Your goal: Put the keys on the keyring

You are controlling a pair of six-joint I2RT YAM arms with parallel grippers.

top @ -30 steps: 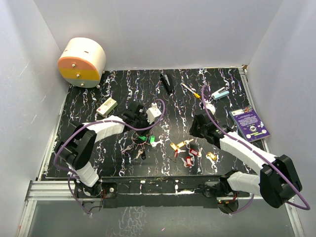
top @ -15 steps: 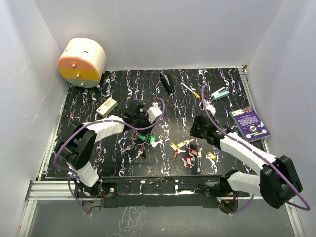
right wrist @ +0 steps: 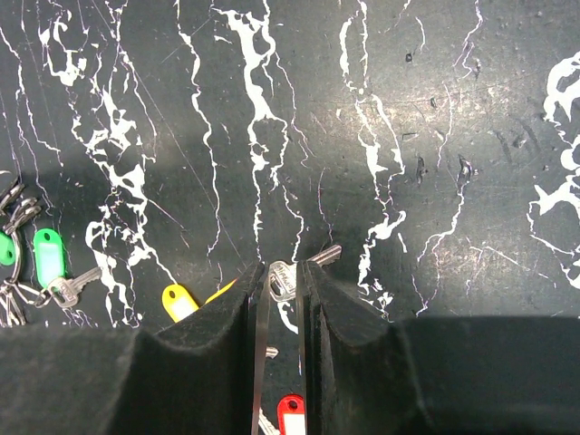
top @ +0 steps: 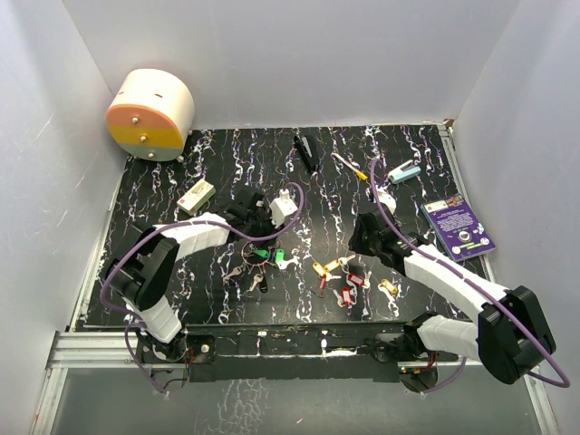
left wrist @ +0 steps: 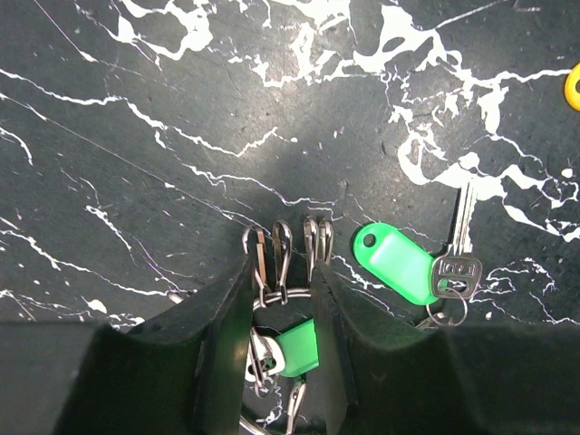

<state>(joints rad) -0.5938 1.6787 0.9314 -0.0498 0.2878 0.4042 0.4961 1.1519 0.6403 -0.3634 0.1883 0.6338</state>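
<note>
My left gripper (left wrist: 283, 276) stands over the keyring (left wrist: 288, 295), a silver wire ring with several metal clips, its jaws close on either side of the ring's top arc. A green tag (left wrist: 297, 348) lies between the fingers, and a second green tag (left wrist: 393, 263) with a silver key (left wrist: 456, 265) lies to the right. In the top view the keyring (top: 257, 256) is just below that gripper (top: 250, 221). My right gripper (right wrist: 282, 272) is partly open above a silver key (right wrist: 284, 279). A yellow tag (right wrist: 178, 300) and a red tag (right wrist: 290, 412) lie by it. Loose keys (top: 345, 278) lie near the right gripper (top: 361, 245).
A purple card (top: 459, 227) lies at the right edge. A yellow-handled screwdriver (top: 349, 166), a teal item (top: 405, 172) and a black object (top: 306, 152) lie at the back. A small box (top: 196, 196) sits left, and a round cream and orange container (top: 149, 113) stands in the back left corner.
The left wrist has shifted very slightly back and forth above the keyring. The right arm has barely moved.
</note>
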